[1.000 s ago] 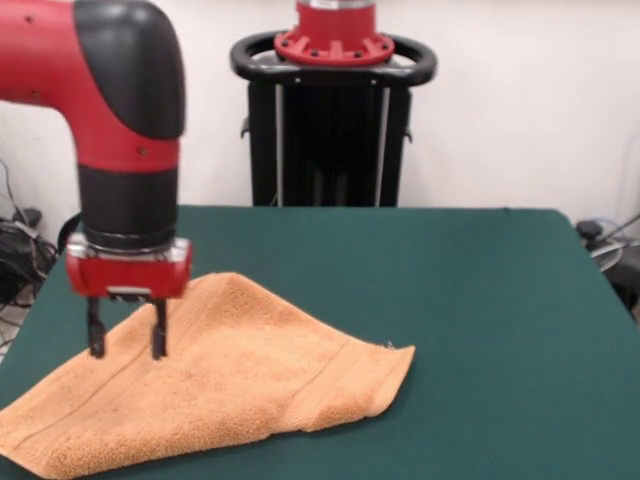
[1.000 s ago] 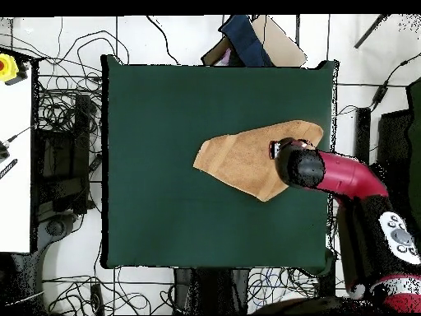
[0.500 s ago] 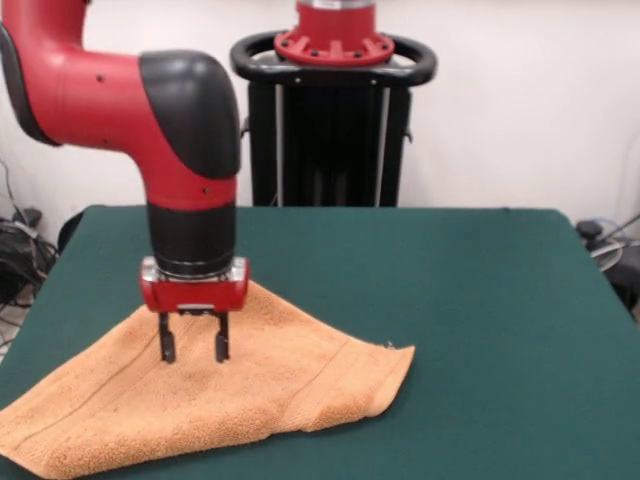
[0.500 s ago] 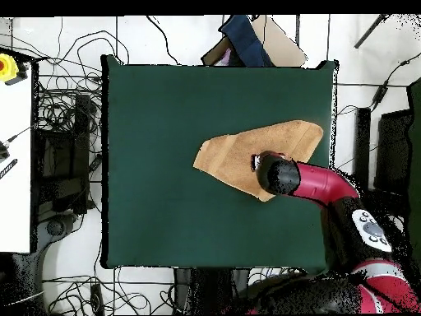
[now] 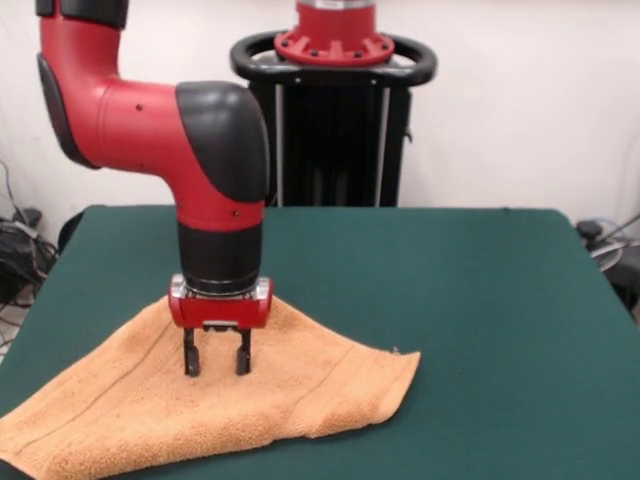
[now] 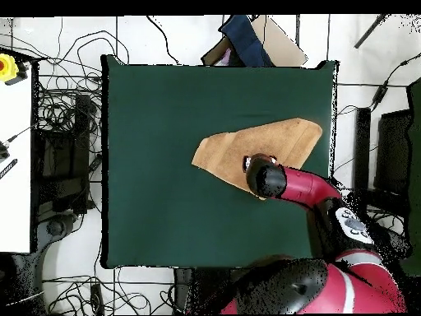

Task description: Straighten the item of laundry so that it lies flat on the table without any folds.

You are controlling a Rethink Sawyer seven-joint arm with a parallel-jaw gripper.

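The orange-tan terry towel [image 5: 150, 410] lies folded over on the dark green table [image 5: 480, 330], at the front left in the front view; its folded edge runs to a point at the right. In the overhead view the towel [image 6: 238, 148] lies right of the table's middle [image 6: 164, 189]. My gripper [image 5: 216, 362] hangs straight down over the towel's middle, fingers fully open, tips touching or just above the cloth. Nothing is held. In the overhead view the arm covers the gripper [image 6: 256, 164]. No tag shows.
The robot's black pedestal [image 5: 333, 120] stands at the table's far side. Cables and boxes [image 6: 57, 140] lie on the floor around the table. A white bench [image 6: 15, 164] stands at the overhead view's left edge.
My gripper has moved across the towel, rightward in the front view, from near its left part to its middle. The towel's right point has shifted slightly.
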